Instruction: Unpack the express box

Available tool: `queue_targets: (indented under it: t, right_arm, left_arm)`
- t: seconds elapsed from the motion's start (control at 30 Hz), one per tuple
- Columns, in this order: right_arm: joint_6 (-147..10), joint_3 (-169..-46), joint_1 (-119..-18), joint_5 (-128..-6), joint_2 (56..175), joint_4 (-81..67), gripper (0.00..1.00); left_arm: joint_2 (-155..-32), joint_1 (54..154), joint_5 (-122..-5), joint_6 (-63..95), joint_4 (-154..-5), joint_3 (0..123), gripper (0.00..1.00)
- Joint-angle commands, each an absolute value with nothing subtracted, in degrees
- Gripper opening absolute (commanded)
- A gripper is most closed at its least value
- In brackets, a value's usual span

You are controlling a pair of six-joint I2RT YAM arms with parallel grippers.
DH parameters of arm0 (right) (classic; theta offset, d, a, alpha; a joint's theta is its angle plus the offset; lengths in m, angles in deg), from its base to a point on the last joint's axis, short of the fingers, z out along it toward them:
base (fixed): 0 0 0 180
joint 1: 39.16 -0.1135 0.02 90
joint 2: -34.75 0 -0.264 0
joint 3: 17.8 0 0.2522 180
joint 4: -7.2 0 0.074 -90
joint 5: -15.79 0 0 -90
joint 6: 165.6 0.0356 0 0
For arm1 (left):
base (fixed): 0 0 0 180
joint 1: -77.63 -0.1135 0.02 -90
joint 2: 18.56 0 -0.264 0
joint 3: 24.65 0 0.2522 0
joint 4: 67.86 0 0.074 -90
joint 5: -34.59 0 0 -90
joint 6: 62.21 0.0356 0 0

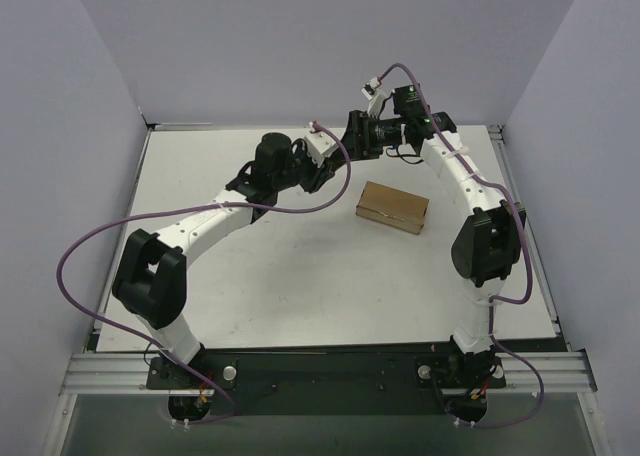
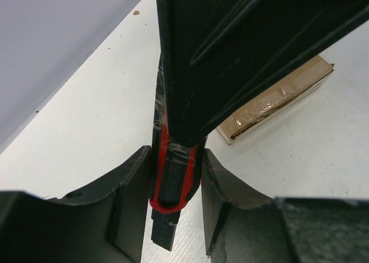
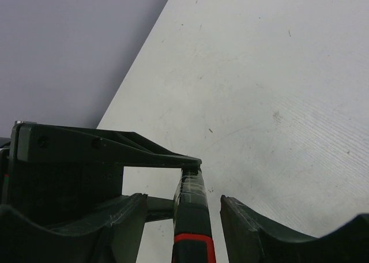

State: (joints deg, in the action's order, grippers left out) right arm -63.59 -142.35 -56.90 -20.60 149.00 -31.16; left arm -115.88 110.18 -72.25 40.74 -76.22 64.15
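Note:
The express box is a closed tan carton with a taped seam, lying flat right of the table's centre. It also shows in the left wrist view. My two grippers meet above the table behind and left of the box. My left gripper is shut on the end of a red-and-black utility knife. My right gripper is open around the knife's other end, with a gap on each side. In the left wrist view the right gripper's black body hides much of the knife.
The white tabletop is ringed by grey walls at the left, back and right. Purple cables loop from both arms. The left gripper's black frame fills the lower left of the right wrist view.

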Motion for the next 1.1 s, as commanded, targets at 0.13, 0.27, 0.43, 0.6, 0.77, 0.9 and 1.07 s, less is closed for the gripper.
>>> queue_targets:
  t: [0.13, 0.27, 0.43, 0.6, 0.77, 0.9, 1.07]
  right_arm:
    - [-63.92, -143.45, -57.36, -20.51, 149.97, -29.85, 0.51]
    - [-63.83, -143.19, -57.44, -20.77, 149.8, -29.94, 0.5]
    - [-63.91, -143.01, -57.53, -21.12, 149.53, -30.03, 0.47]
    - [-64.18, -142.66, -57.71, -21.56, 149.36, -30.11, 0.45]
    - [-64.35, -142.57, -57.8, -21.65, 149.36, -30.29, 0.42]
    - [-64.44, -142.48, -57.97, -22.0, 149.44, -30.55, 0.39]
    - [-64.44, -142.31, -57.97, -22.35, 149.36, -30.82, 0.39]
  left_arm:
    - [-115.24, 110.94, -72.37, 40.09, -70.11, 67.16, 0.0]
    - [-115.15, 111.02, -70.62, 39.92, -69.67, 67.07, 0.0]
    - [-115.07, 111.02, -70.0, 39.74, -69.41, 66.89, 0.0]
    - [-114.98, 111.2, -69.91, 39.21, -69.23, 66.89, 0.0]
    - [-114.98, 111.29, -70.08, 38.86, -68.79, 66.8, 0.0]
    - [-114.98, 111.37, -69.82, 38.51, -68.44, 66.72, 0.0]
    - [-115.07, 111.38, -69.47, 38.07, -67.91, 66.63, 0.0]
